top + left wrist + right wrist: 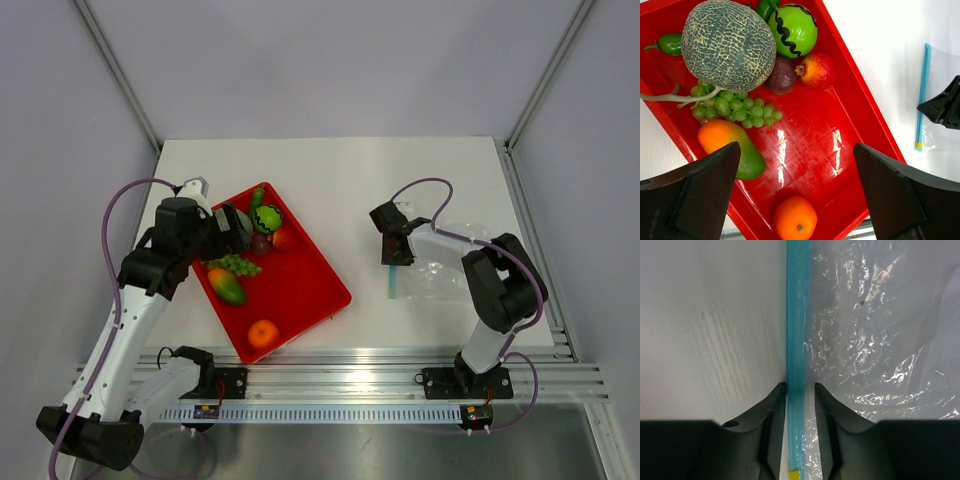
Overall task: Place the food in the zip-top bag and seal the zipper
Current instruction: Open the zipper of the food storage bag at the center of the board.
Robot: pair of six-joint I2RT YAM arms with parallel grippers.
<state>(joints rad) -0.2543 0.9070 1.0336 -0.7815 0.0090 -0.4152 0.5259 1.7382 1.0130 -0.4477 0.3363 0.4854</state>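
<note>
The food lies in a red tray (pixel 850 125): a netted melon (pixel 728 45), grapes (pixel 737 107), a mango (pixel 730 147), an orange (pixel 795 218), a red fruit (pixel 817 70), a purple fruit (pixel 782 76), a green ball (pixel 795 29) and two green peppers (pixel 667 43). My left gripper (pixel 796 160) hangs wide open above the tray, holding nothing. The clear zip-top bag (pixel 875 340) lies flat on the table at the right. My right gripper (pixel 800 390) is down on the bag's left edge. Its jaws stand narrowly apart on either side of the blue zipper (pixel 797 315).
The red tray (pixel 330 285) sits at an angle in the left half of the white table (pixel 340 180). The bag (pixel 440 270) is to its right, its zipper (pixel 394 285) facing the tray. Grey walls close in the table on three sides.
</note>
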